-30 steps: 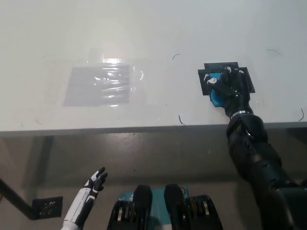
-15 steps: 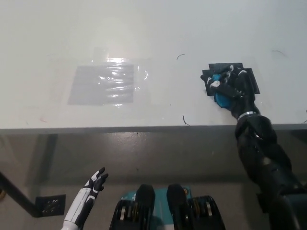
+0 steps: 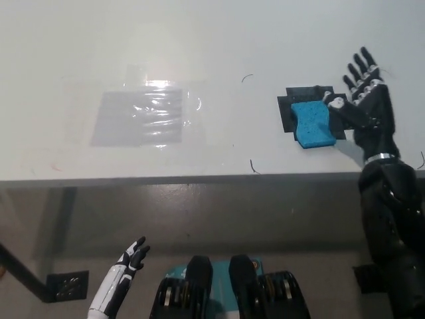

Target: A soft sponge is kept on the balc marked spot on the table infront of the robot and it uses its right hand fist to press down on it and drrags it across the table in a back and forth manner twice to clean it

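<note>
I saw the black right hand (image 3: 364,106) spread wide beside the sponge, holding nothing.
The soft blue rectangular sponge (image 3: 313,124) lay flat on its black taped patch (image 3: 289,105) on the smooth white table (image 3: 199,40), near a glossy clear plastic sheet (image 3: 141,117). The white left hand (image 3: 131,256) hung below the table edge, fingers loosely apart.

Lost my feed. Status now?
Right hand open, beside sponge. Sponge on black mark, unheld. Left hand low, idle. Nothing blocking.
</note>
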Tool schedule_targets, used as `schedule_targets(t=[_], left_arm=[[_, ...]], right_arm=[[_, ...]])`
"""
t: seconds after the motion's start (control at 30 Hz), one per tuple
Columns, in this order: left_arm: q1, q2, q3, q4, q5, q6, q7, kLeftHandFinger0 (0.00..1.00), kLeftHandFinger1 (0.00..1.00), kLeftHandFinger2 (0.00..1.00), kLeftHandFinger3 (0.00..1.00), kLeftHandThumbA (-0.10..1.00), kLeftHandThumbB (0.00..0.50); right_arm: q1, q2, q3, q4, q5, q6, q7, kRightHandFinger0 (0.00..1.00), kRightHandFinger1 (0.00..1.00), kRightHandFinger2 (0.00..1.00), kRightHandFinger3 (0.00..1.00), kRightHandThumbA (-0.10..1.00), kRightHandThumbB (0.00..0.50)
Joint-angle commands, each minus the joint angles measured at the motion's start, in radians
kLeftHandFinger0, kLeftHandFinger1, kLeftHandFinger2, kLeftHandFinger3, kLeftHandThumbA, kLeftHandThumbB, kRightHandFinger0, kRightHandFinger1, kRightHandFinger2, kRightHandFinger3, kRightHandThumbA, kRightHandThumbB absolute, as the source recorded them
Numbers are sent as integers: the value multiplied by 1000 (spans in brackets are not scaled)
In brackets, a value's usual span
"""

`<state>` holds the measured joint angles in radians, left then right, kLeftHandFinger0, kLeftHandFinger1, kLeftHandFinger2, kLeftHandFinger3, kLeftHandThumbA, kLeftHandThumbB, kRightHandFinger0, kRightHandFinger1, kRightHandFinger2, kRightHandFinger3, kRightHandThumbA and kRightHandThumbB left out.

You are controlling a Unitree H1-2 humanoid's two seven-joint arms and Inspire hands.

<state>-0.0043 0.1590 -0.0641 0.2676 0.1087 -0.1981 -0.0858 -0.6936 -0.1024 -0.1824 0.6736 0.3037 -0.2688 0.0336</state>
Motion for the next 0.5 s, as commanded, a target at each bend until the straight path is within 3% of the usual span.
schedule_targets(t=[0.0, 0.03, 0.07, 0.17, 0.23, 0.3, 0.33, 0.37, 0.43, 0.47], left_arm=[[-2, 24, 3, -52, 5, -13, -7, 1000, 1000, 981, 1000, 1000, 93], [-5, 23, 3, -45, 6, -17, -5, 1000, 1000, 981, 1000, 1000, 96], [-5, 21, 2, -38, 5, -26, -5, 1000, 1000, 980, 1000, 1000, 95], [-6, 23, -2, -37, 4, -21, -12, 1000, 1000, 995, 1000, 1000, 102], [-12, 17, -3, -26, -6, -24, -16, 1000, 1000, 1000, 1000, 1000, 104], [-13, 12, -6, -13, -3, -39, -12, 1000, 1000, 1000, 1000, 1000, 99], [-15, 5, -10, -2, 1, -51, -8, 1000, 1000, 1000, 1000, 1000, 95], [-18, 5, -11, 3, 2, -60, -7, 1000, 1000, 1000, 1000, 1000, 94], [-22, 9, -13, 7, 5, -66, -9, 1000, 1000, 1000, 1000, 1000, 97], [-18, 8, -11, 1, 1, -57, -10, 1000, 1000, 1000, 1000, 1000, 108]], right_arm=[[56, -273, 129, -1624, 454, 144, -134, 1000, 1000, 1000, 1000, 1000, 334], [169, -257, 178, -1624, 390, 10, -83, 1000, 1000, 1000, 1000, 1000, 330], [267, -214, 210, -1624, 302, -78, -44, 1000, 1000, 1000, 1000, 1000, 382], [527, -100, 274, -1624, 140, -196, 47, 1000, 1000, 1000, 1000, 1000, 412], [761, -103, 378, -1624, 163, -177, 141, 1000, 1000, 1000, 1000, 1000, 407], [894, -63, 323, -1531, 90, -195, 247, 1000, 1000, 1000, 1000, 1000, 316], [952, -73, 315, -1449, 114, -201, 307, 1000, 1000, 1000, 1000, 1000, 317], [984, -89, 335, -1384, 100, -201, 300, 1000, 1000, 1000, 1000, 1000, 379], [1023, -111, 390, -1257, 106, -145, 254, 1000, 1000, 1000, 1000, 1000, 366], [1015, -84, 376, -1157, 68, -127, 245, 1000, 1000, 1000, 1000, 1000, 313]])
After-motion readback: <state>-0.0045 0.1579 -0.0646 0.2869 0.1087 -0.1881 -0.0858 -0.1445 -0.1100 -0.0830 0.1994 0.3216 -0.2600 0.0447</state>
